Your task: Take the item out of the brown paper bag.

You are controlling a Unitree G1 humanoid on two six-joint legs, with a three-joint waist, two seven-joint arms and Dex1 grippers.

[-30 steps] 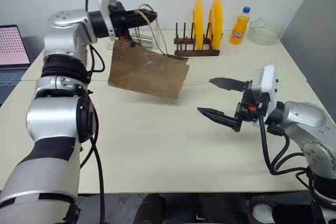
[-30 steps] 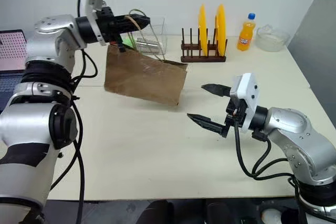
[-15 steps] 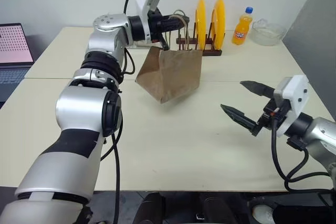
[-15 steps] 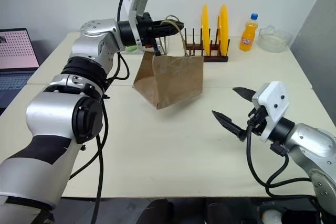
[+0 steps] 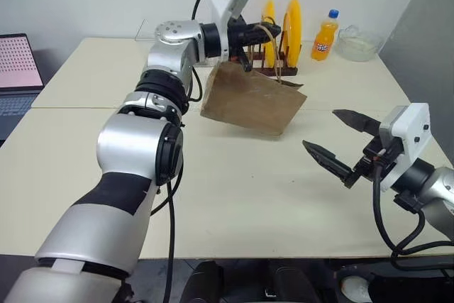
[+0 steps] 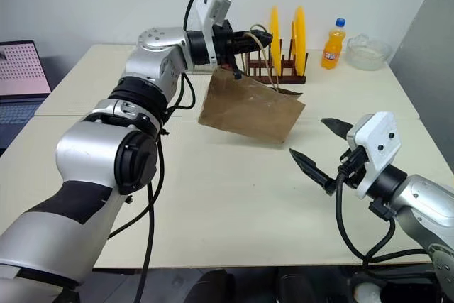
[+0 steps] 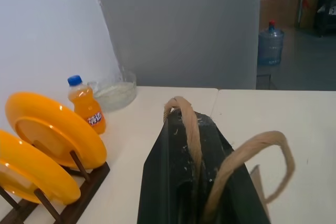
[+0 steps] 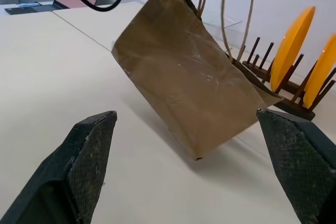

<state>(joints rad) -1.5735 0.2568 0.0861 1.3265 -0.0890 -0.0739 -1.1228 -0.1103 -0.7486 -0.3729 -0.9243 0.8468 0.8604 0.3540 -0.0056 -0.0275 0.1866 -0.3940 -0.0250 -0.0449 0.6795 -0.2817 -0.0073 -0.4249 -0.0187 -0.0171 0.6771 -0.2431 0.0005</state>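
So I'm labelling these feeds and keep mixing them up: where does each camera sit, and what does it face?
Left and right eye views: on the head, looking down over the table; both arms show, left gripper holding up the brown paper bag.
Left wrist view: along its shut fingers, handle clamped, toward the yellow plates and orange soda bottle.
Right wrist view: between the open right gripper fingers, at the bag.
Shared: bag, plates.

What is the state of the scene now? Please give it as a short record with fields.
bag: brown paper bag, lifted and tilted, hanging by its cord handles
left gripper: shut on the bag's handles
right gripper: open, holding nothing, apart from the bag and pointing toward it
item: not visible, not yet taken out
behind the bag: wooden rack with yellow plates, orange soda bottle, glass bowl
surface: table
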